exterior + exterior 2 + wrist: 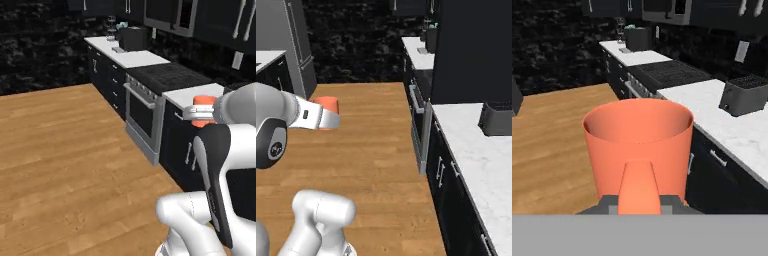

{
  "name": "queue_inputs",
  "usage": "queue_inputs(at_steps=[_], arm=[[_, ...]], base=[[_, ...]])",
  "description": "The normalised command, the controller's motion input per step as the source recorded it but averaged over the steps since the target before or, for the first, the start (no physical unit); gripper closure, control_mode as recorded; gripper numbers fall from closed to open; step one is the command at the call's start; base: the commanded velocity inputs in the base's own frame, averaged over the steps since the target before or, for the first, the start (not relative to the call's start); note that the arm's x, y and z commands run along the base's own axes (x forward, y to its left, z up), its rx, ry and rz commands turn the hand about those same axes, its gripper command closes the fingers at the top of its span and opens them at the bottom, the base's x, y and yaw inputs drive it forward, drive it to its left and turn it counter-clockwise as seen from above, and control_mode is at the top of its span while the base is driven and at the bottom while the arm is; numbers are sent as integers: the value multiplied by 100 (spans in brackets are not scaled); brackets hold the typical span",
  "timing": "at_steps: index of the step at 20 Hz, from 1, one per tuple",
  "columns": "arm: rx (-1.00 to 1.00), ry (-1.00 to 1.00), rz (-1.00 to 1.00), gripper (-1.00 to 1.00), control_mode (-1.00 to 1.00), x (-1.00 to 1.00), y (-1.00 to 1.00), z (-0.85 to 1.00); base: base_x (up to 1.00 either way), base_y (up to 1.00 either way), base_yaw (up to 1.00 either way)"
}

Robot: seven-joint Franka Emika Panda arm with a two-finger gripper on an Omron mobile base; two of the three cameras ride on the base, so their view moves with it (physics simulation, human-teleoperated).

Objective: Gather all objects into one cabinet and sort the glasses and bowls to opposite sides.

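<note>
Matte salmon cup (638, 145) — white marble-look counter (732, 125).

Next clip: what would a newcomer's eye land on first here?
The matte salmon-orange handled cup, upright and empty, held close before the hand camera with the gripper shut on its handle. Behind it runs the white marble-look counter over black lower cabinets, with a dark grey toaster on it and a stove with a black cooktop beside it.

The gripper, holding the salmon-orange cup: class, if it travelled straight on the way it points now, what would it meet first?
Judging by the hand view, the gripper, shut on the salmon-orange cup, points toward the white counter and stove. Probably the counter edge comes first; depth is unclear.
</note>
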Motion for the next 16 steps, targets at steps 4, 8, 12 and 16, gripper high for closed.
queue_inputs(at_steps=[4,8,12,16], arm=[[0,0,0,100,100,0,0,0],[0,0,0,100,100,0,0,0],[0,0,0,100,100,0,0,0],[0,0,0,100,100,0,0,0]], base=[[16,17,88],[75,40,23],[98,47,0],[100,36,0]])
